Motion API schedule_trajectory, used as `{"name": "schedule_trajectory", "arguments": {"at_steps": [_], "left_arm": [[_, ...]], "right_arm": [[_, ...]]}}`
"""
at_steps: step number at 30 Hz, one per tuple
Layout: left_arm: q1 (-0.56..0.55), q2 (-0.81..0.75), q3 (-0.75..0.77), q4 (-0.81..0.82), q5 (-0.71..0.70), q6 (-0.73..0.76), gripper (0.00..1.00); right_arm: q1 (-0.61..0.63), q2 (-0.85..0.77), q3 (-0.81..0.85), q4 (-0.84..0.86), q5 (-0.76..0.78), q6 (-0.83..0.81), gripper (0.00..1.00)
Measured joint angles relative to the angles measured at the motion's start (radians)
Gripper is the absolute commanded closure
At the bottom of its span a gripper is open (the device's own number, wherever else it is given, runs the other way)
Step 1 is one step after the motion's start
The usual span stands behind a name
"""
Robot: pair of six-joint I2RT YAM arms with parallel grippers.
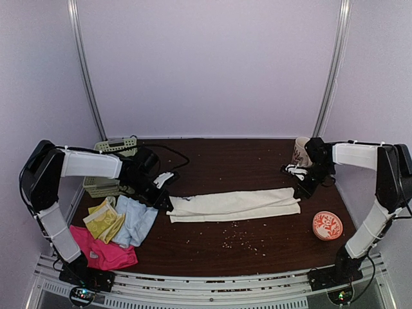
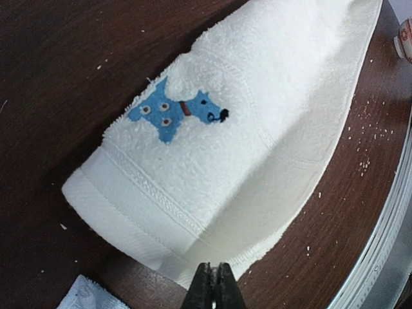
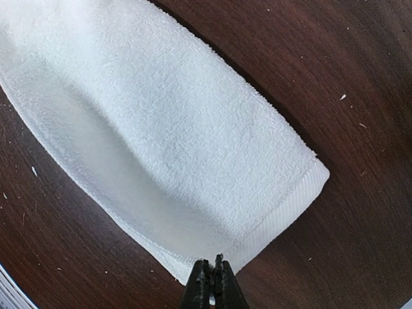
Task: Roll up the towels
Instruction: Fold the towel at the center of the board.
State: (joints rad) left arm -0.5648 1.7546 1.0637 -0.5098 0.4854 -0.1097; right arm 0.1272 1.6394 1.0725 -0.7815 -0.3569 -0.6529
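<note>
Looking at the dark surface (image 1: 244, 251), I see the cream-white towel (image 1: 235, 206) lying across its middle as a long folded strip, with its long axis running left to right. The left hand (image 2: 212, 277) is at its left end and the right hand (image 3: 210, 270) at its right end. Both have their fingers pressed together at the hem, but I cannot tell if cloth is caught. I would start the roll from one short end and keep it tight and square to the strip.

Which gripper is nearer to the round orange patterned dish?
Right. The right gripper pinches one end of the cream-white terry towel, just behind the dish; the left gripper pinches its far end.
</note>
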Motion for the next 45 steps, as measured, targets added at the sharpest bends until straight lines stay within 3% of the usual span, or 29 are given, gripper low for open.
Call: {"name": "schedule_trajectory", "arguments": {"at_steps": [19, 33, 45], "left_arm": [[0.000, 0.042, 0.027, -0.035, -0.059, 0.011, 1.00], [0.024, 0.042, 0.308, -0.060, -0.299, 0.026, 1.00], [0.026, 0.046, 0.250, -0.045, -0.288, 0.029, 1.00]], "right_arm": [[0.000, 0.000, -0.031, -0.084, -0.036, -0.134, 1.00], [-0.020, 0.072, 0.301, -0.029, 0.041, -0.008, 1.00], [-0.034, 0.080, 0.232, 0.029, -0.007, 0.024, 1.00]]}}
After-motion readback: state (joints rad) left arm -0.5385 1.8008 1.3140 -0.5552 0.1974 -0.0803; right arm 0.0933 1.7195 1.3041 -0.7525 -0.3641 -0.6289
